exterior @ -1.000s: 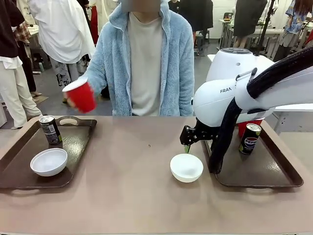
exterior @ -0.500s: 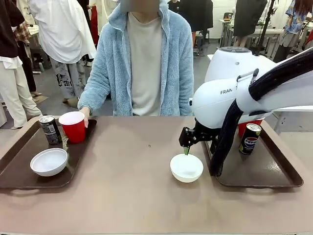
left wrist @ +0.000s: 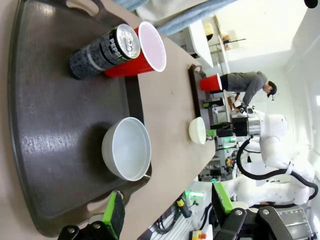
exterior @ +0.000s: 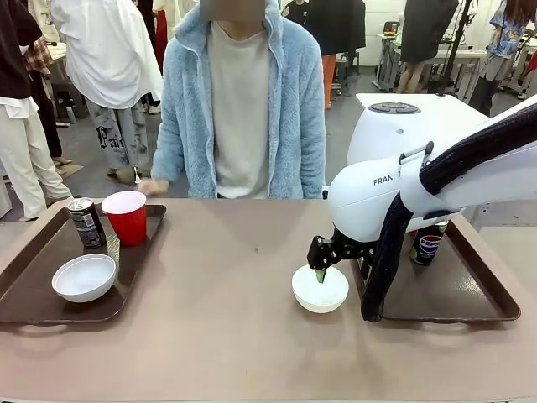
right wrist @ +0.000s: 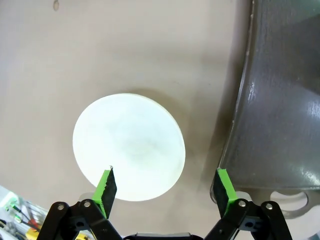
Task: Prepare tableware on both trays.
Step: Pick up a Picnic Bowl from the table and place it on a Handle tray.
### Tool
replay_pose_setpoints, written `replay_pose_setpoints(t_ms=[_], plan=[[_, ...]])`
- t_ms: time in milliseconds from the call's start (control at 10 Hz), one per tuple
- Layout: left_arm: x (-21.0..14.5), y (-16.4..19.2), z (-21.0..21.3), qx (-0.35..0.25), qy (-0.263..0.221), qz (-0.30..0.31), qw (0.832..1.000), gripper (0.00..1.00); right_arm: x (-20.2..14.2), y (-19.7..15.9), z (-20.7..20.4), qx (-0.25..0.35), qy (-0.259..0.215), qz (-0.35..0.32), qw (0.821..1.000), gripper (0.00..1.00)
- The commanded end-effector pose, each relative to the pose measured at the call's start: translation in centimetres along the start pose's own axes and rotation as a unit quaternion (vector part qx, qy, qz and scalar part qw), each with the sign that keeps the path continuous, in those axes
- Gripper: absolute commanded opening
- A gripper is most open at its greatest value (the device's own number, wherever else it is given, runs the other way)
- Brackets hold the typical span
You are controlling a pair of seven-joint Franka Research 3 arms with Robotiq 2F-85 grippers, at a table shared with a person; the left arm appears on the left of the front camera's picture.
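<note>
Camera placement: one fixed, two wrist-mounted.
Front view faces across the table (exterior: 210,336) toward the person; left wrist view, rolled sideways, looks close over the left tray (left wrist: 45,125); right wrist view looks straight down, near, on the white bowl (right wrist: 129,146), shared with front (exterior: 320,288).

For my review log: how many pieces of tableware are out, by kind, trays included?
Red cups: 2
White bowls: 2
Drink cans: 2
Brown trays: 2
Total: 8
</note>
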State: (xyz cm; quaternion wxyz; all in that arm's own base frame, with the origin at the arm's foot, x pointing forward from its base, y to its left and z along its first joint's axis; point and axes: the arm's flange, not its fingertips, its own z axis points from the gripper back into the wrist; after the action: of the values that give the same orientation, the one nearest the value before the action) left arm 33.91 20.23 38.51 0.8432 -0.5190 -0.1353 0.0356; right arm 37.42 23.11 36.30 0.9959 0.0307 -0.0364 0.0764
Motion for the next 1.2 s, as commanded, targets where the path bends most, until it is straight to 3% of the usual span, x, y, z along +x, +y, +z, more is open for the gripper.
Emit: replay_pose_setpoints(t_ms=[0,300,400,500,600,700,800,1100], plan=[[-0.1,0.0,0.2,-0.006,-0.001,-0.009,1.000,0.93,1.6,0.0,-1.4,-0.010,-0.010,-0.003,1.000,1.00],[-0.1,0.0,0.2,-0.006,-0.001,-0.009,1.000,0.93,2.7,0.3,-2.7,0.008,0.003,0.019,1.000,1.00],[-0.1,0.0,0.2,-0.006,-0.001,-0.009,1.000,0.93,2.6,0.3,-2.8,0.006,0.006,0.030,1.000,0.42],[-0.1,0.0,0.2,-0.006,-0.001,-0.009,1.000,0.93,2.6,0.4,-2.6,0.008,0.006,0.027,1.000,0.42],[-0.1,0.0,0.2,-0.006,-0.001,-0.009,1.000,0.93,2.6,0.4,-2.5,0.007,0.004,0.024,1.000,0.00],[-0.1,0.0,0.2,-0.006,-0.001,-0.009,1.000,0.93,2.7,0.4,-2.5,0.007,0.004,0.023,1.000,0.37],[-0.1,0.0,0.2,-0.006,-0.001,-0.009,1.000,0.93,2.7,0.3,-2.5,0.007,0.005,0.021,1.000,0.00],[-0.1,0.0,0.2,-0.006,-0.001,-0.009,1.000,0.93,2.6,0.2,-2.3,0.008,0.001,0.022,1.000,0.00]])
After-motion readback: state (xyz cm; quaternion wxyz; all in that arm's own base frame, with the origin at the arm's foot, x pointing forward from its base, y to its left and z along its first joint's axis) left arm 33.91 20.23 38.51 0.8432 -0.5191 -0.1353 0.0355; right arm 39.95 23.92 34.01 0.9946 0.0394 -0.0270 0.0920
